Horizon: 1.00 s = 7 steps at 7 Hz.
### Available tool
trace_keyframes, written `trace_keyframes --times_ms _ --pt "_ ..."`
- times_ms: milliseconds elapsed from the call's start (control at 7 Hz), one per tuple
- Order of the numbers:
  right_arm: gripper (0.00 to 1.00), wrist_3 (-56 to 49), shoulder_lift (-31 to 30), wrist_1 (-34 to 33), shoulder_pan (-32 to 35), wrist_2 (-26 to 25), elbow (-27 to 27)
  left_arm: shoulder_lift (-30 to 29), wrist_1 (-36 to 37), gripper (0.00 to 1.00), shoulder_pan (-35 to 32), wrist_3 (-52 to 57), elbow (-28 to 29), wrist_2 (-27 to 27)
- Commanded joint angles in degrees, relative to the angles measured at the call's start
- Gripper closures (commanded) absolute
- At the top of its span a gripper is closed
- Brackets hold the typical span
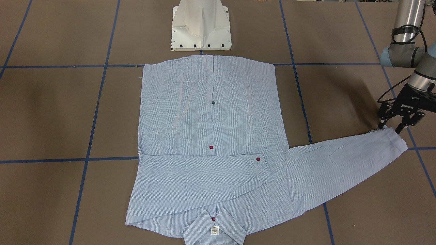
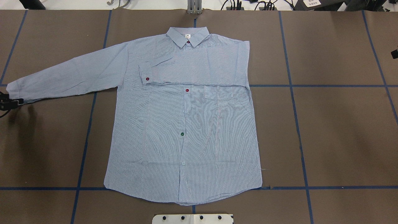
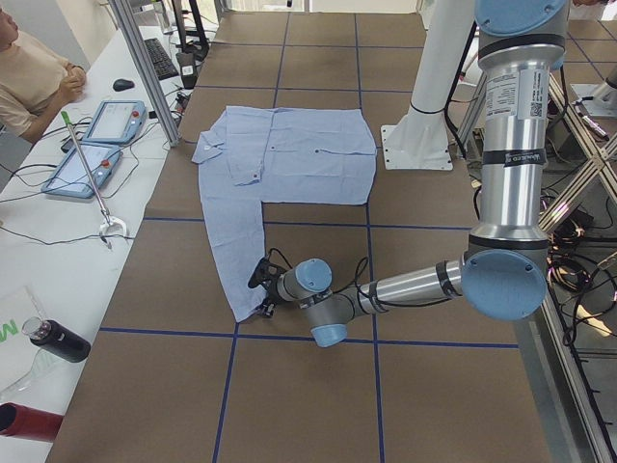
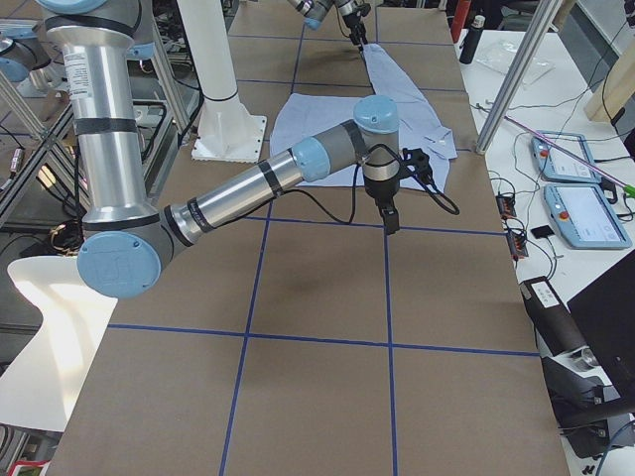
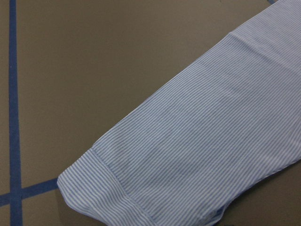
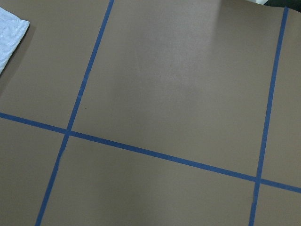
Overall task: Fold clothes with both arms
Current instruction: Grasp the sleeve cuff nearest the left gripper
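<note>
item: striped button-up shirt (image 2: 186,130), flat and front up on brown worktop (image 2: 335,130) with blue tape grid. collar (image 2: 187,36) at far edge from robot. one sleeve (image 2: 192,73) folded across chest under collar; other sleeve (image 2: 68,77) stretched out toward robot's left.
left hand (image 1: 390,128): fingers spread apart, gripping nothing, poised just beside cuff (image 1: 396,139) of stretched sleeve.
right hand (image 4: 391,220): above bare worktop, well apart from shirt; fingers spread.
</note>
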Motion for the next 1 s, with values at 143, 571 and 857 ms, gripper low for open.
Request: trace_keyframes --times_ms 143,571,857 --pt "0.00 0.06 0.26 0.00 -0.02 0.01 0.11 0.02 -1.03 0.56 0.03 -0.82 1.07 0.05" --pt "0.00 0.41 0.35 0.00 0.07 0.01 0.55 0.02 -1.82 1.00 0.03 -0.82 0.20 -0.13" --pt "0.00 0.58 0.27 0.00 -0.02 -0.08 0.46 -0.07 0.18 1.00 -0.24 -1.34 -5.05 -4.66"
